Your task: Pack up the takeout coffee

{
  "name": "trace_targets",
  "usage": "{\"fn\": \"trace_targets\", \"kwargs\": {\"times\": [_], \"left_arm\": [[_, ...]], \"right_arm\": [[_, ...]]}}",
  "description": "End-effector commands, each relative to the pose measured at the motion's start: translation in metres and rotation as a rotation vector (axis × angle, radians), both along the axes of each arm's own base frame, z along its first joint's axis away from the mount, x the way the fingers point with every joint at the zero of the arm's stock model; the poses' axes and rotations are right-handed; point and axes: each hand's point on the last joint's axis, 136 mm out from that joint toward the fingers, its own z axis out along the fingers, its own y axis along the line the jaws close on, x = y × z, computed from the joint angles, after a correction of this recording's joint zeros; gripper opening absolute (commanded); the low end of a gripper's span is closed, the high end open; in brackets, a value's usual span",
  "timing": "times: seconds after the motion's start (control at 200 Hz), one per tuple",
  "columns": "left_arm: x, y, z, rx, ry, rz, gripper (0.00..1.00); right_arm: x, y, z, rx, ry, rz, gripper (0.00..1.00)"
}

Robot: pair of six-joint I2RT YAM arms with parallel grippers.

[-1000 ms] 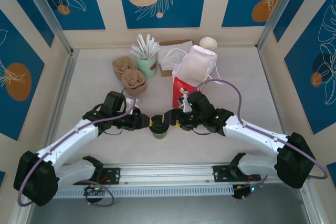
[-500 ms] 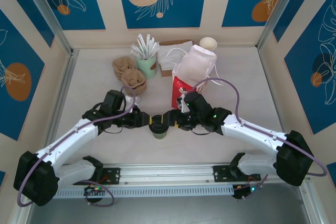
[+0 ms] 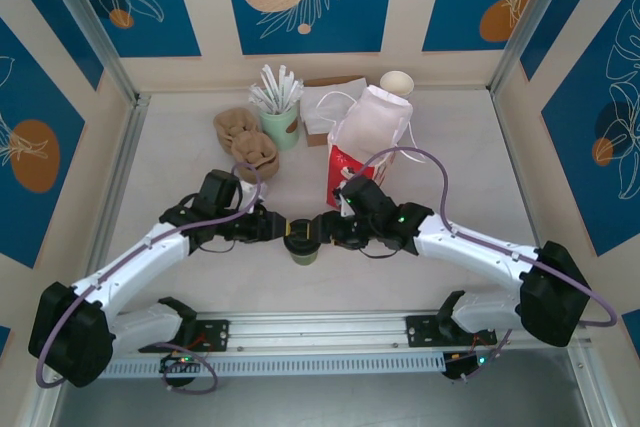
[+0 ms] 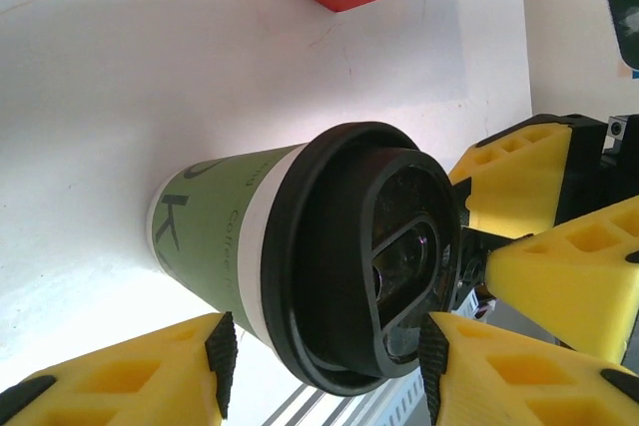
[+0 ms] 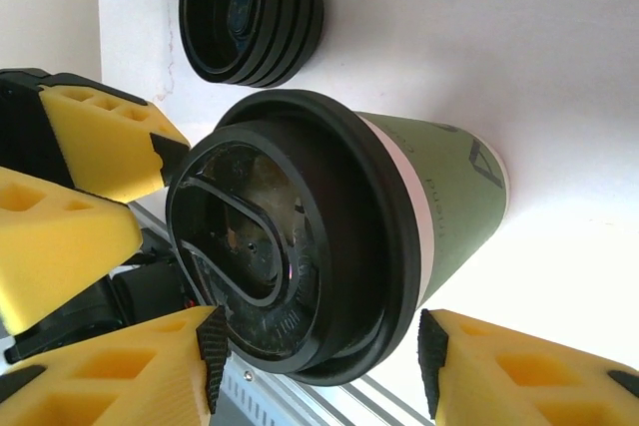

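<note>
Pincers first. My left pincer [image 4: 324, 366] straddles the black lid [image 4: 369, 256] of the takeout coffee [image 3: 301, 245], one yellow finger on each side at rim height. The pads sit very close to the rim. I cannot tell whether they press on it.

My right pincer [image 5: 319, 361] comes at the same lid from the right, fingers also either side of the rim. Here too I cannot tell if it is clamped or just bracketing. The two pincers face each other across the cup, nearly tip to tip.

The cup is upright, green sides and lid on, and seems to stand on the table [image 3: 450, 167], near the middle and toward the near edge.

A stack of black lids [image 5: 250, 12] lies just beside the cup. The red bag [image 3: 340, 175] stands just beyond the right pincer, far-right of the cup, with white paper [image 3: 372, 119] bulging at its top.

Step in hand, as I judge it: securing the cup before the lift; packing not yet done.

The next move calls for one firm hold only, on the rim or just under it, so the lid does not pop. The other pincer must be clear before any lift. Keep the cup level and carry it far-right over the bag's mouth. The white paper may block entry.
</note>
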Motion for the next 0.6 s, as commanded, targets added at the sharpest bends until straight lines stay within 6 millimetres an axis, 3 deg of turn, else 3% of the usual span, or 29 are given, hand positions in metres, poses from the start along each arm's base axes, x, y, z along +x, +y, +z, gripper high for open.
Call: {"fn": "trace_targets", "kwargs": {"times": [0.0, 0.305, 0.595], "left_arm": [[0.004, -0.003, 0.008, 0.002, -0.043, -0.022, 0.53], [0.002, -0.01, 0.008, -0.017, -0.049, -0.058, 0.52], [0.004, -0.003, -0.011, 0.068, -0.025, -0.051, 0.47]], "right_arm": [[0.003, 0.002, 0.003, -0.024, -0.026, 0.002, 0.55], [0.003, 0.004, -0.004, -0.042, -0.01, 0.003, 0.47], [0.001, 0.006, -0.004, -0.044, -0.008, 0.022, 0.47]]}}
